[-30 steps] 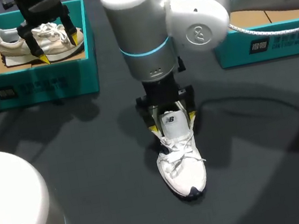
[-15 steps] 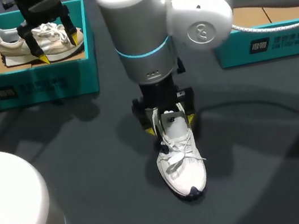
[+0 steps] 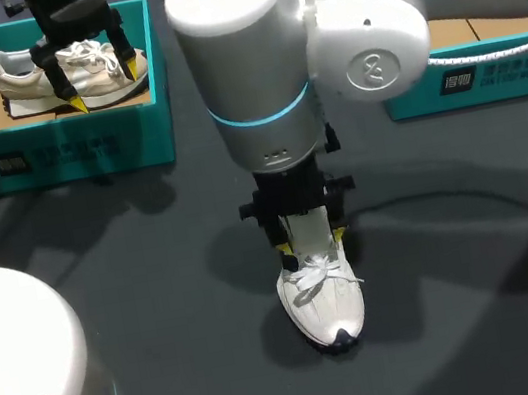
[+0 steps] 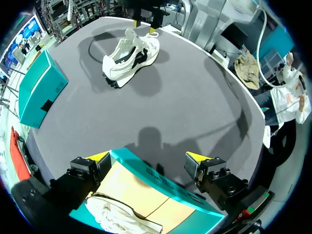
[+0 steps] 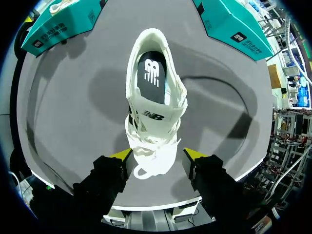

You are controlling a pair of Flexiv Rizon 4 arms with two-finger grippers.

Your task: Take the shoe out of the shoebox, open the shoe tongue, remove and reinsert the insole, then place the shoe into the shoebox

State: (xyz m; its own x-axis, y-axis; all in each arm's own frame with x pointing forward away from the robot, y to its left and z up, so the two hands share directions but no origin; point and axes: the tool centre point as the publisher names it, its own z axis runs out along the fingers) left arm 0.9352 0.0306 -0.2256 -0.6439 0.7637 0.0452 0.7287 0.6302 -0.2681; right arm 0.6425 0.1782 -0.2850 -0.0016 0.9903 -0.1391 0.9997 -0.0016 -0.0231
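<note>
A white shoe (image 3: 324, 299) stands on the dark table, toe toward the near edge. In the right wrist view the shoe (image 5: 153, 105) shows a dark insole (image 5: 152, 75) inside its opening. My right gripper (image 3: 310, 242) hangs over its laced middle. That same gripper (image 5: 158, 156) has its yellow tips close beside the shoe on both sides, with no clear contact. My left gripper (image 3: 101, 86) hovers open above the left teal shoebox (image 3: 64, 155), which holds a second pale shoe (image 3: 25, 70). From the left wrist the gripper (image 4: 146, 158) straddles the box wall (image 4: 161, 180).
A second teal shoebox (image 3: 487, 74) stands at the back right, partly behind my right arm. Dark tabletop lies bare to the left and right of the white shoe. The rounded arm bases fill the near corners of the head view.
My right arm has shifted toward the shoe's toe and now covers the top of the tongue in the head view. Its fingers have narrowed around the shoe. The left arm has not moved.
</note>
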